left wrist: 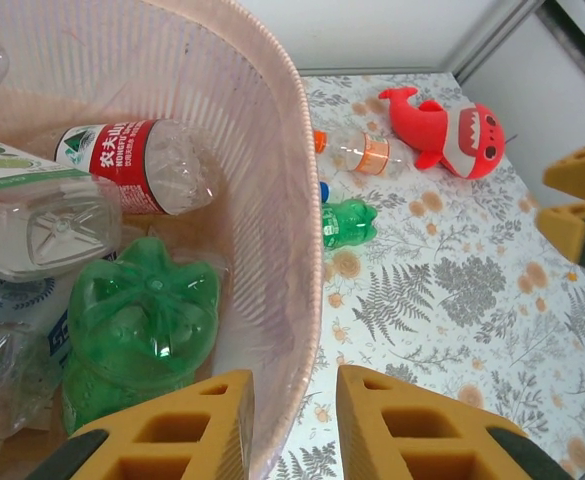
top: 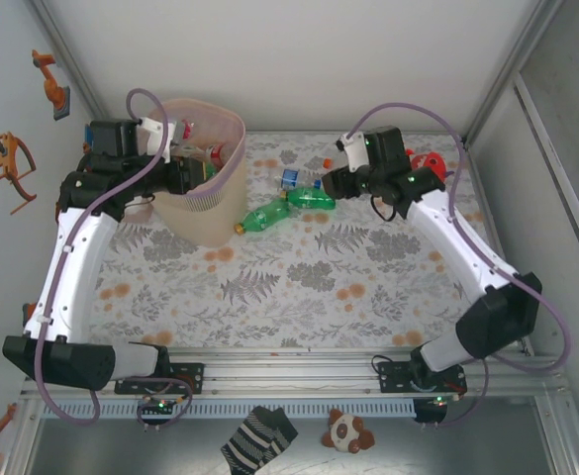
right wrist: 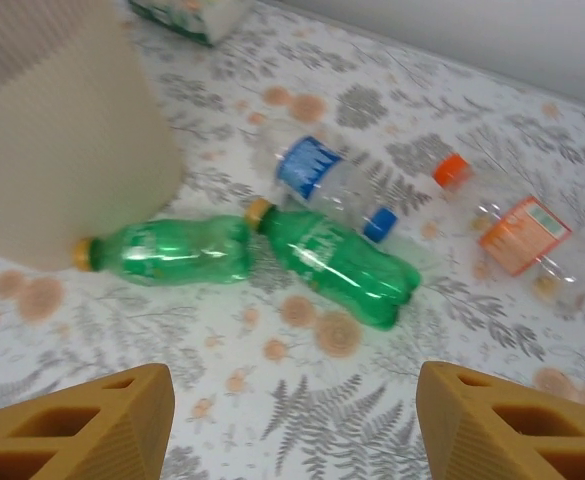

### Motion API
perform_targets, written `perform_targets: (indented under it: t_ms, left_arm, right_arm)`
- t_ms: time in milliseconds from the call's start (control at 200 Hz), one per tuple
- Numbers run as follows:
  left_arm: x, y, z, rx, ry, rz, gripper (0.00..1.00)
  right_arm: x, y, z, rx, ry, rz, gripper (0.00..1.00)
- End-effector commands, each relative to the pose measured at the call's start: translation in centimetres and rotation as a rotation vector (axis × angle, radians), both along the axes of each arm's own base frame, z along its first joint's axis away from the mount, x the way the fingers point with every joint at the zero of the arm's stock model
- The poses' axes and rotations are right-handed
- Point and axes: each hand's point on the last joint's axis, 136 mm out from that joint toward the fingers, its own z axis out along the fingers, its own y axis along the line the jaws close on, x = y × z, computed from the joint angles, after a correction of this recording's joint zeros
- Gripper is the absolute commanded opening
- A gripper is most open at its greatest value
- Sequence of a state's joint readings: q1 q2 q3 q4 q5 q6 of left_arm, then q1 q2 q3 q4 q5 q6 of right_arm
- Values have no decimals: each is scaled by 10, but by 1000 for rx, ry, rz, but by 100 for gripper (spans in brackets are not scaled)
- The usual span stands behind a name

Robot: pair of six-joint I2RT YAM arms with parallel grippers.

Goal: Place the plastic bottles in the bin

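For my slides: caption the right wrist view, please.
Open right gripper over four plastic bottles lying on the table beside the bin.

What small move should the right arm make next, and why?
Probably lower the right gripper onto the green bottle farther from the bin. The gripper is open and empty, roughly centred above that bottle, which lies on its side outside the bin.

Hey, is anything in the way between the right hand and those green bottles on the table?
Nothing visible. Only bare tablecloth lies between the open right hand and the green bottle by the bin or the other green bottle.
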State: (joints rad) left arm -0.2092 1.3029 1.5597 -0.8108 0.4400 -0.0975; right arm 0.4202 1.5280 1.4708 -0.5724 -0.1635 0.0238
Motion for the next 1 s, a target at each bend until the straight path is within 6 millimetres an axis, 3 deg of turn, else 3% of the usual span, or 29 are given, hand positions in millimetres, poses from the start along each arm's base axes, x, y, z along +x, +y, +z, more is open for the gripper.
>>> perform_targets:
  t_ms: [0,210,340,551,836,996]
  left_arm:
    - [-7,-3,12,-37,-32,-9,27]
    - [-11,-3,9,-42,-22,-13,27]
    - [-14,-2,10,-40,-22,-11,27]
    - [-16,-2,8,-43,-15,-10,28]
    - [-18,0,11,-46,-20,1,28]
    - [-18,0,12,-52,-22,2,27]
  right_arm:
    - [32,-17,-14,-66,-3,-43,64]
    - [88,-41,-62,-244,26,-24,65]
    - [110,-51,-96,-380,45,42,66]
    - [134,-66,-138,-518,72,123,70]
    - [158,-91,-163,-566,89,130,79]
    - [162,-87,-182,-532,135,208,81]
